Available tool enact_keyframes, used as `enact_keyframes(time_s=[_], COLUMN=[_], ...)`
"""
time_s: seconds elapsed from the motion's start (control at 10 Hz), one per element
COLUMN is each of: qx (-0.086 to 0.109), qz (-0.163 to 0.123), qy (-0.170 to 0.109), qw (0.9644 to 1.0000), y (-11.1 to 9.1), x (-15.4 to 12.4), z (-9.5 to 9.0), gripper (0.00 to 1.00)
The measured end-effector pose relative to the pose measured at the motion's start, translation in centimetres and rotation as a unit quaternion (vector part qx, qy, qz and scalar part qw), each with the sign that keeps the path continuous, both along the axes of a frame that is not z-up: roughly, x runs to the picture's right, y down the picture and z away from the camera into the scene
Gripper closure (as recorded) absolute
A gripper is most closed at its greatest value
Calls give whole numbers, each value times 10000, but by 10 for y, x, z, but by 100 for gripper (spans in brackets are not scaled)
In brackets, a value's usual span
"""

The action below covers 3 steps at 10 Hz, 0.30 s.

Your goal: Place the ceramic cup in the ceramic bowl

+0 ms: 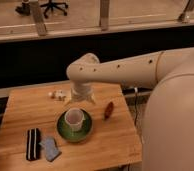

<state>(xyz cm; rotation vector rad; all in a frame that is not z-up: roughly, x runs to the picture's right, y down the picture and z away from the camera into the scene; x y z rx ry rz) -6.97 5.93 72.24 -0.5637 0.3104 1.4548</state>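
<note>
Wooden table [25,107]: directly below the gripper [81,100], which is open and empty, the cup [74,119] is seated in the bowl [65,132].

The small pale handleless ceramic cup [74,119] stands in the round green ceramic bowl [75,134] mid-bench [25,112]. The gripper [81,98] hangs just behind the cup.

The small pale off-white ceramic cup [74,119] is sitting upright inside the round glossy green ceramic bowl [63,131], apparently near centre. The pincer [82,98] is hovering just above the cup.
</note>
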Motion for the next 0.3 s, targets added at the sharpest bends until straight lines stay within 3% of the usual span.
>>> enact_keyframes(time_s=[0.3], qx=[336], qz=[534], qy=[479], qw=[9969], y=[-48], x=[42], z=[16], gripper=[20])
